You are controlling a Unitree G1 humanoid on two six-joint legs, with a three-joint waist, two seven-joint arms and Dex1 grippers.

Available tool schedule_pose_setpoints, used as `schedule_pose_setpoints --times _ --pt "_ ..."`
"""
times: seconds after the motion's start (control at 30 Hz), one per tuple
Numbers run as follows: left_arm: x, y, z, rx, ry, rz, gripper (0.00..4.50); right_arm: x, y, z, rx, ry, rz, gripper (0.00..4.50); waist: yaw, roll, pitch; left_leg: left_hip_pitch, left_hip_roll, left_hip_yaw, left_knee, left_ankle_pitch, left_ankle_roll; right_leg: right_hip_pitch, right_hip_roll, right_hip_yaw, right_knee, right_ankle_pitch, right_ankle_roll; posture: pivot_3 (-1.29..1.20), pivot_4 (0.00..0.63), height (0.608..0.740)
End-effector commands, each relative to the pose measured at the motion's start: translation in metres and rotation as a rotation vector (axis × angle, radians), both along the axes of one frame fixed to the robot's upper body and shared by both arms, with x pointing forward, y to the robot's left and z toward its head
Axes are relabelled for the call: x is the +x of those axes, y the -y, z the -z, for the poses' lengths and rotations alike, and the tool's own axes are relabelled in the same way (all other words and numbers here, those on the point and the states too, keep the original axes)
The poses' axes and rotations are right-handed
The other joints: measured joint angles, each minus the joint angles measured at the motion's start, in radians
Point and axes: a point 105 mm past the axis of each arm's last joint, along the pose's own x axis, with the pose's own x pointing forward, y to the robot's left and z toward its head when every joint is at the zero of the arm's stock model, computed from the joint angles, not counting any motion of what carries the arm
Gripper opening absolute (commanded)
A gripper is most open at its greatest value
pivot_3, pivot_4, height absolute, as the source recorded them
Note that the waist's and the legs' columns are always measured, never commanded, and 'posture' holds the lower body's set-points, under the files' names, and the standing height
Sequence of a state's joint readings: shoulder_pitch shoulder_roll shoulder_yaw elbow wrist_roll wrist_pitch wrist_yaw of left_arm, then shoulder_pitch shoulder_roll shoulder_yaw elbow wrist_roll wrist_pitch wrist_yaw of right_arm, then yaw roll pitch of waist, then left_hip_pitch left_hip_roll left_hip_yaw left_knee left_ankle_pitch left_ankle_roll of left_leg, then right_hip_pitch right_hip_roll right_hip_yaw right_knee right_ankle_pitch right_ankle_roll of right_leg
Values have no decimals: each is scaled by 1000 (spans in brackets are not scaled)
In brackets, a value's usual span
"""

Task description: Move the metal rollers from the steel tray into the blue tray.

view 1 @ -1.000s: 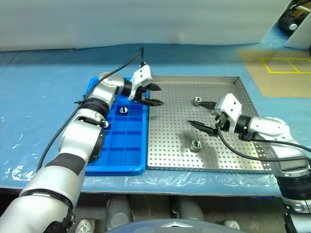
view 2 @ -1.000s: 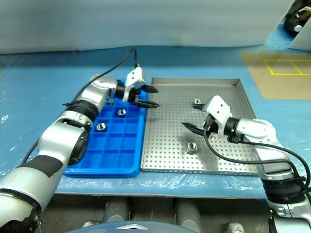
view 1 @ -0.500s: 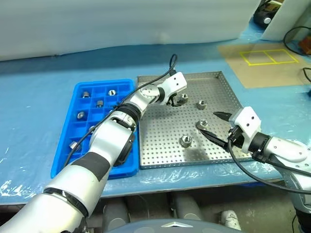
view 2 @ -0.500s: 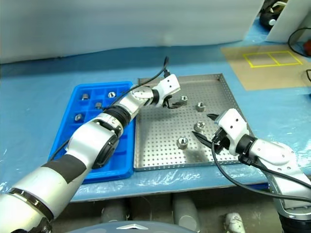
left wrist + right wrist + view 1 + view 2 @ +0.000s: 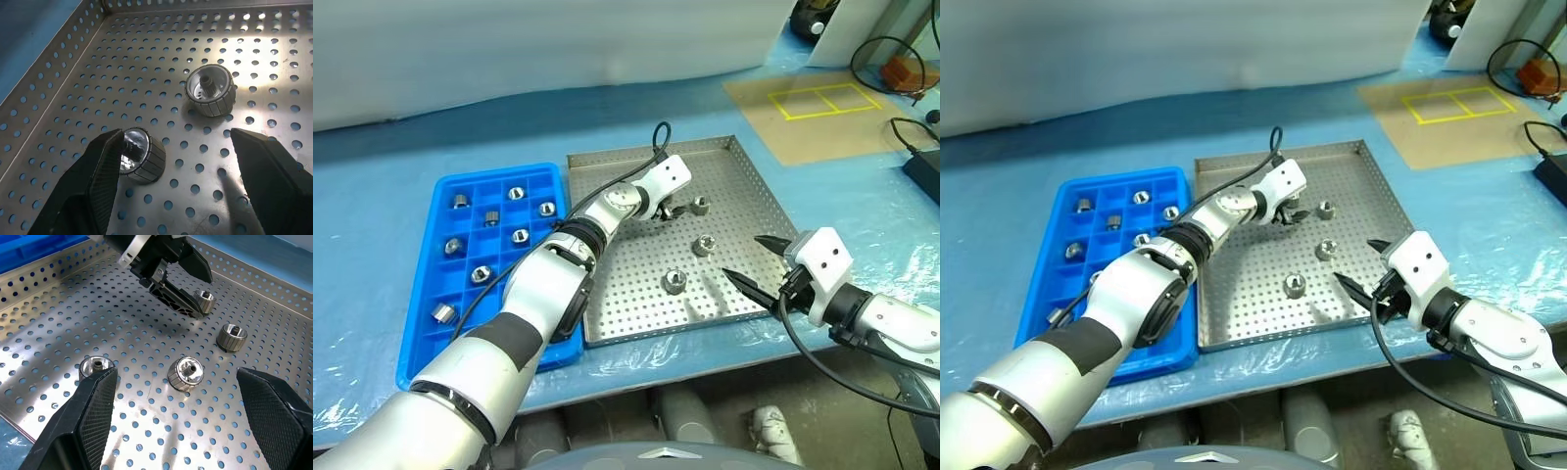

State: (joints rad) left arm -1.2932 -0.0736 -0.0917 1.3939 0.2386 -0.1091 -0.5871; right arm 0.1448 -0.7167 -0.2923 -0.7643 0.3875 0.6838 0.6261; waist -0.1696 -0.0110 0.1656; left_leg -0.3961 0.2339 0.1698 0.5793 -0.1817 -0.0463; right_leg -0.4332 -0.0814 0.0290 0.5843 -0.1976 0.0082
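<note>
A steel tray [image 5: 744, 186] with a perforated floor sits on a pale blue table sheet [image 5: 382, 157], its left rim beside a blue tray [image 5: 421, 338] of small square compartments. Four metal rollers lie loose on the steel floor: one [image 5: 674, 281] near the middle toward the near rim, one [image 5: 704, 244] further right, one [image 5: 700, 205] in the far half, and one [image 5: 1295, 213] just left of that, at the tip of the left gripper [image 5: 1287, 211]. Several more rollers [image 5: 490, 217] occupy separate cells in the far half of the blue tray, with one [image 5: 443, 312] lying in a nearer cell.

The left arm reaches across from the blue tray side, and the left gripper hangs low over the far half of the steel tray with its claw spread wide; in the left wrist view one black finger [image 5: 93, 181] is right against a roller [image 5: 142, 156], while the other finger [image 5: 271, 171] stands well clear and a second roller [image 5: 211, 90] lies beyond the gap. Nothing is gripped.

The right gripper [image 5: 759, 262] hovers over the near right corner of the steel tray, claw wide and empty, pointing toward the rollers. Its wrist view shows four rollers ahead and the left gripper [image 5: 188, 284] against the farthest one [image 5: 205, 301].
</note>
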Motion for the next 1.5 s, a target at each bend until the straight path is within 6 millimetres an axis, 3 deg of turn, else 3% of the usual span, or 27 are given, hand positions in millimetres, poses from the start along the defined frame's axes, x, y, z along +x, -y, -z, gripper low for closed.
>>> schedule_pose_setpoints --times 0.03,0.13,0.27,0.5,0.8,0.87,0.93,1.03,1.27,1.5 --pt "-1 0 -36 -138 -4 104 3664 9 0 -19 -3 92 0 3987 -8 0 0 0 -1 0 0 0 0 0 -1 0 0 0 0 -676 150 740" --pt "-1 -13 -44 -160 -20 149 3664 16 -1 -21 1 100 -17 3987 -15 0 0 1 -4 0 0 -1 1 0 -5 0 0 0 0 -634 150 740" --pt "14 -40 -23 -15 30 13 3664 26 -9 -21 7 107 -60 3987 -13 0 0 0 -7 0 1 -1 3 1 -9 0 1 0 1 -599 150 740" --pt "16 -24 -34 -101 39 -45 3664 24 -16 -20 18 104 -82 3987 13 0 0 -5 -10 0 4 -5 10 2 -13 -1 0 0 1 -610 150 740" --pt "5 -21 -22 -40 7 63 3664 21 -13 -15 23 92 -64 3987 18 0 0 -3 -10 1 5 -5 11 2 -14 0 1 0 1 -604 150 740" --pt "-9 -17 -20 -42 -44 215 3664 22 -13 -15 19 91 -67 3987 17 0 0 -3 -10 1 7 -5 11 2 -14 0 1 0 1 -606 150 740" --pt "-37 -13 -27 -63 -127 489 3664 22 -13 -15 18 89 -66 3987 18 0 0 -3 -10 1 7 -5 11 2 -14 0 1 0 1 -606 150 740" --pt "-67 -32 -24 26 -176 791 3664 19 -10 -13 15 78 -61 3987 20 0 0 -3 -10 1 6 -5 11 2 -14 0 1 0 1 -599 150 740" --pt "-75 -47 -13 101 -141 867 3664 21 -11 -12 17 71 -70 3987 28 1 0 1 -10 4 3 -5 11 2 -14 1 2 0 1 -562 150 740" --pt "-93 -24 3 57 -138 948 3664 22 -11 -12 10 60 -82 3987 51 1 0 2 -10 5 4 -5 11 4 -16 1 3 0 1 -556 150 740"
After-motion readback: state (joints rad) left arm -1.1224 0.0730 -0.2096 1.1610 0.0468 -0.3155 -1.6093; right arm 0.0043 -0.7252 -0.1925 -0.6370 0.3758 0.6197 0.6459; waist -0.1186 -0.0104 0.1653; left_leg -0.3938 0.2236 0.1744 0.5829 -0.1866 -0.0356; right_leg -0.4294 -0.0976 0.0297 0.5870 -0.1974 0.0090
